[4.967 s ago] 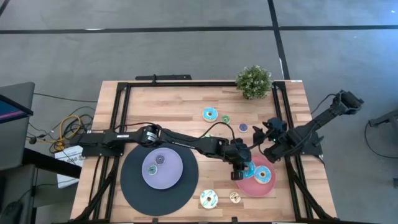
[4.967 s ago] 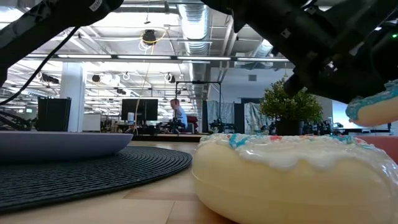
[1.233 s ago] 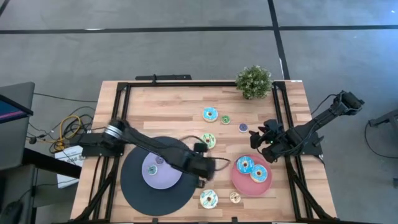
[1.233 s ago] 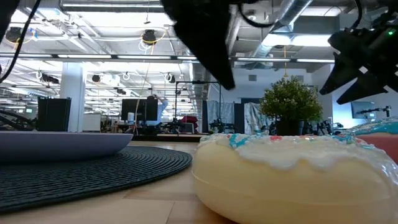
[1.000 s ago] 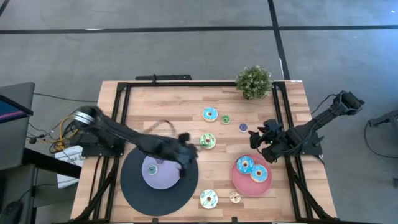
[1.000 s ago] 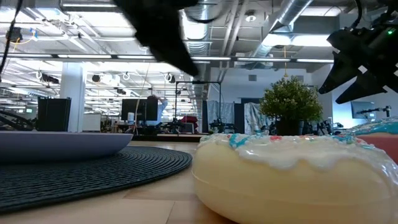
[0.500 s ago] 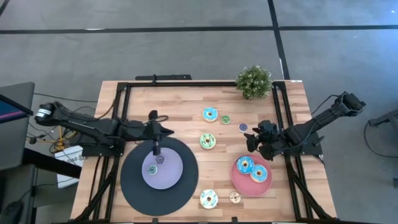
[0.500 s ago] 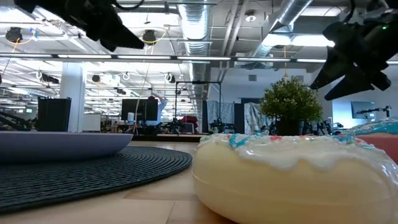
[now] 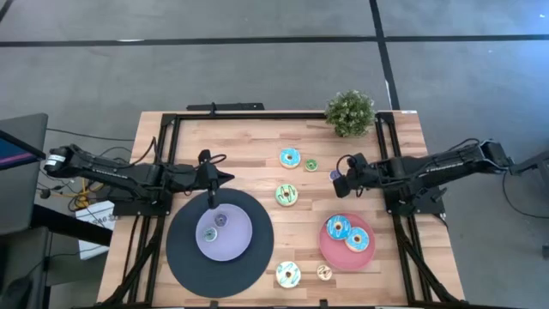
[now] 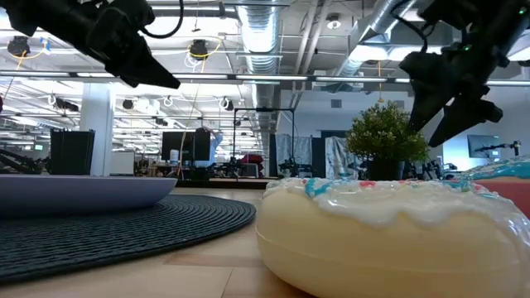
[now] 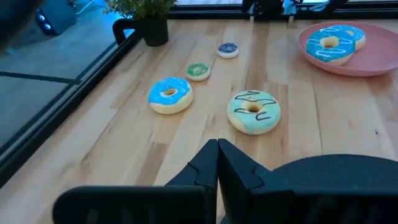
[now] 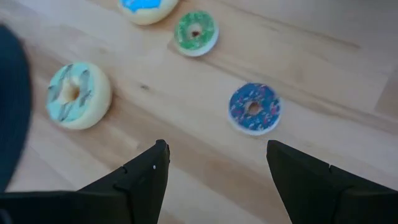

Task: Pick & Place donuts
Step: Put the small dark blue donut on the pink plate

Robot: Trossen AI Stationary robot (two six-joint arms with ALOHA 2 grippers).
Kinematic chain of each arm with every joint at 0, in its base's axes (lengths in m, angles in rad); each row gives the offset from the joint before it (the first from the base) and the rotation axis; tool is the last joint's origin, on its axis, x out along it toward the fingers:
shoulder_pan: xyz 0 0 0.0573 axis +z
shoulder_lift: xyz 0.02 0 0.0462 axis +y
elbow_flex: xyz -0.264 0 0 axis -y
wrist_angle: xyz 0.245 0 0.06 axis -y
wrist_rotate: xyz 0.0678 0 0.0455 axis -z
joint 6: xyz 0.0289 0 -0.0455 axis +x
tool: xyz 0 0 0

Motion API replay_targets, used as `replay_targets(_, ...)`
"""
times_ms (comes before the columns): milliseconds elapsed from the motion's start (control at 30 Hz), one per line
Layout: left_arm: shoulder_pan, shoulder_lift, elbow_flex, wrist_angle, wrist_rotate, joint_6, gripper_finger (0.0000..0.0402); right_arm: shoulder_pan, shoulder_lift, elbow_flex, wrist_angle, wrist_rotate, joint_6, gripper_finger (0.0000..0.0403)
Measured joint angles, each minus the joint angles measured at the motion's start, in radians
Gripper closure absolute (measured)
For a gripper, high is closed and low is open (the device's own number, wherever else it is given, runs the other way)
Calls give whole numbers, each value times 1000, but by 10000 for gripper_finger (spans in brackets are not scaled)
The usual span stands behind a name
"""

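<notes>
Donuts (image 9: 286, 195) lie scattered between potted plant (image 9: 350, 112) and black mat (image 9: 184, 257)

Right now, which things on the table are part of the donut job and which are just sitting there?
Job: blue donut; green donut; small green donut; small blue donut; two donuts on pink plate; white donut; right gripper.

Not job: plant; black disc.

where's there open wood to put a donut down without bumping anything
Bare wood runs along the far edge of the table, from the left gripper to the plant. A smaller patch lies between the black disc and the pink plate. It is crowded around the green-iced donut, the blue-iced donut and the right gripper.
</notes>
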Motion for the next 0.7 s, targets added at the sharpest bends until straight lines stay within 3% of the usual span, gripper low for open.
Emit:
replay_targets(300,0,0,0,4,-5,25,401,-57,3,0,6,19,-22,142)
replay_targets(700,0,1,0,5,-8,21,401,-42,3,0,-10,24,-119,138)
